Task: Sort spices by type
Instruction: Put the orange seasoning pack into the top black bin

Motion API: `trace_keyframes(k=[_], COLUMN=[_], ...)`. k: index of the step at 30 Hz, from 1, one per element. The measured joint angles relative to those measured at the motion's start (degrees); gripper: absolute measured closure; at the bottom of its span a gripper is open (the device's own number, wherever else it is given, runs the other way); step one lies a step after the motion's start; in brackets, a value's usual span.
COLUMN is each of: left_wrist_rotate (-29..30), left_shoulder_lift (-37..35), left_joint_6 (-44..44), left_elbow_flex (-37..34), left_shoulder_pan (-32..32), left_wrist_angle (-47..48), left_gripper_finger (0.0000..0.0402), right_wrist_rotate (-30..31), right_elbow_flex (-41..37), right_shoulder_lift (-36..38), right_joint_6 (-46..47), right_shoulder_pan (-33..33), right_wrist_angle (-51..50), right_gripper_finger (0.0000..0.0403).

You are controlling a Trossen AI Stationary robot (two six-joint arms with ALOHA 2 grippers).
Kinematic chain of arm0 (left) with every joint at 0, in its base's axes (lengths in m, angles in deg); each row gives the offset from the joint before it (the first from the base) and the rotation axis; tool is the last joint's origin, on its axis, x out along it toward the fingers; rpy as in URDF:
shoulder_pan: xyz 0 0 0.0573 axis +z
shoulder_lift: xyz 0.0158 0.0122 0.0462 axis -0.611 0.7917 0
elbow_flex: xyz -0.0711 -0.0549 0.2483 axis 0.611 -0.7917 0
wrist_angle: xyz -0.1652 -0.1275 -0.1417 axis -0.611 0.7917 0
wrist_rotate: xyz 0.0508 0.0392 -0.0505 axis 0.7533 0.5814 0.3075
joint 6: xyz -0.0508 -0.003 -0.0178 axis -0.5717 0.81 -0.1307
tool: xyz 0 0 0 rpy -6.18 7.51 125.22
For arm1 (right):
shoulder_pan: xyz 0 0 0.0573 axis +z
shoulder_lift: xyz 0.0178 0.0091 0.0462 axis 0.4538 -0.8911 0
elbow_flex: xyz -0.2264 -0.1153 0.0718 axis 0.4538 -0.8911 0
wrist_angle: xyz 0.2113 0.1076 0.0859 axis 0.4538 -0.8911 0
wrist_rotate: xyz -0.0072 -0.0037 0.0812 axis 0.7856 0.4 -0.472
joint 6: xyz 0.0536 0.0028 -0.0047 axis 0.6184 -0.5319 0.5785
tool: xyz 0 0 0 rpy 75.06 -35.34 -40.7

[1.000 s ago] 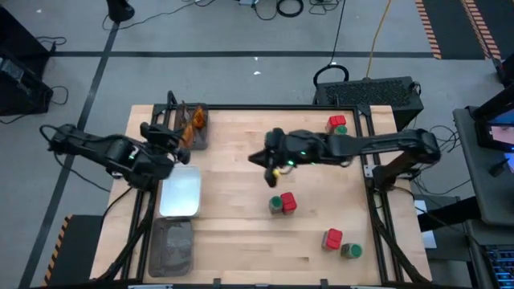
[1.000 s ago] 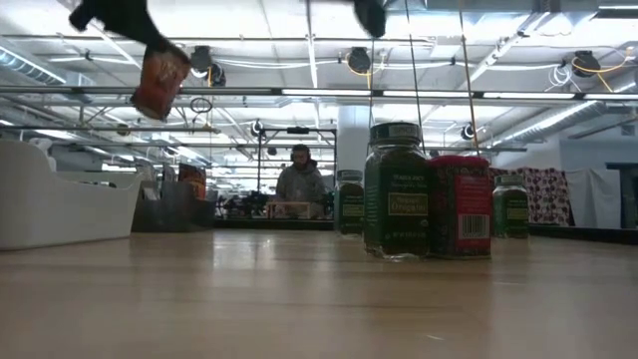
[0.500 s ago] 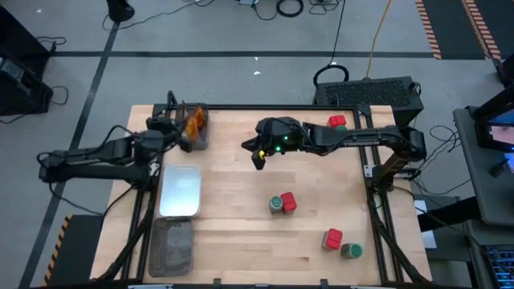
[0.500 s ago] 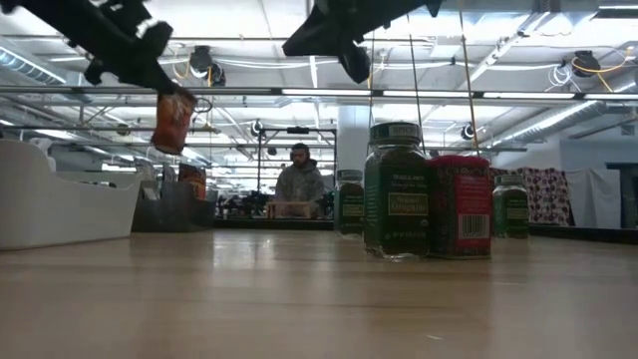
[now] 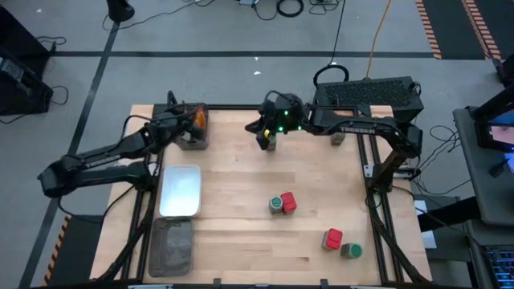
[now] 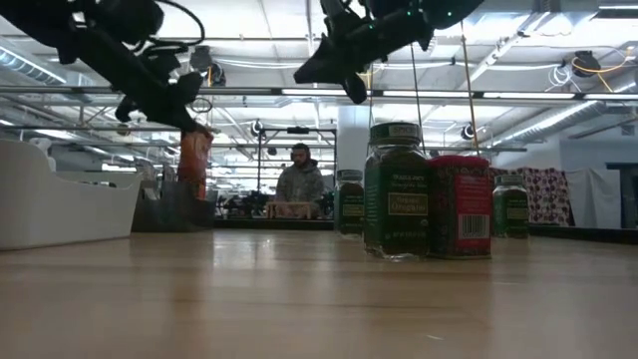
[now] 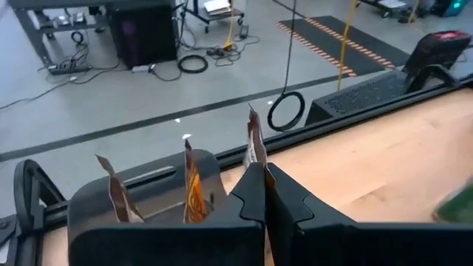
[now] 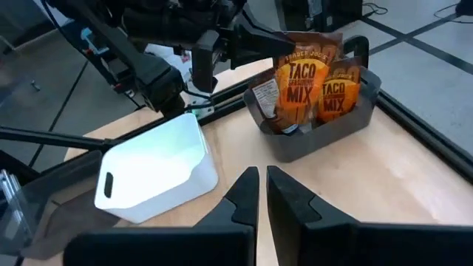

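Left hand (image 5: 186, 126) pinching a taco mix sachet (image 5: 194, 120) over the dark tray (image 5: 195, 143); right hand (image 5: 263, 136) closed, empty.
High: early release tips sachet onto the surface (image 5: 241, 217). Low: sachet hangs tilted. Right wrist: packed tray, could snag.

Three trays line the counter (image 5: 241, 185) at frame left: dark grey tray (image 5: 195, 143), white tray (image 5: 180, 191), grey tray (image 5: 170, 246).

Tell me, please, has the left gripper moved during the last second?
Yes. The left gripper, holding a sachet, moved from beside the white tray to the far grey tray.
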Motion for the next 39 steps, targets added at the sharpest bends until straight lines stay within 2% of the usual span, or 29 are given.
trace_keyframes(k=[7,16,22,30,39], left_wrist_rotate=[-0.11,1.60,2.65,2.61,2.71], left_shoulder_lift=[4.19,7.99,8.00,4.19,4.09], left_joint_6=[-2.89,-5.92,-4.84,-4.07,-4.52], left_elbow_flex=[0.02,0.11,0.11,0.11,0.09], left_shoulder_pan=[0.43,0.23,0.23,0.23,0.23], left_wrist_angle=[-0.91,-0.76,-0.03,0.12,4.35], left_gripper_finger=[0.0402,0.0402,0.0402,0.0402,0.0402], right_wrist_rotate=[-4.74,-6.50,-6.52,-6.55,-7.60], right_elbow_flex=[0.00,0.00,0.00,0.00,0.00], right_shoulder_lift=[0.00,0.00,0.03,0.04,0.04], right_joint_6=[-2.91,-5.96,-7.28,-8.36,-8.36], right_shoulder_pan=[-3.45,-5.26,-5.45,-5.45,-5.43], right_wrist_angle=[-0.07,-0.18,-0.66,-2.04,-1.86], right_gripper_finger=[0.0394,0.0394,0.0394,0.0394,0.0394])
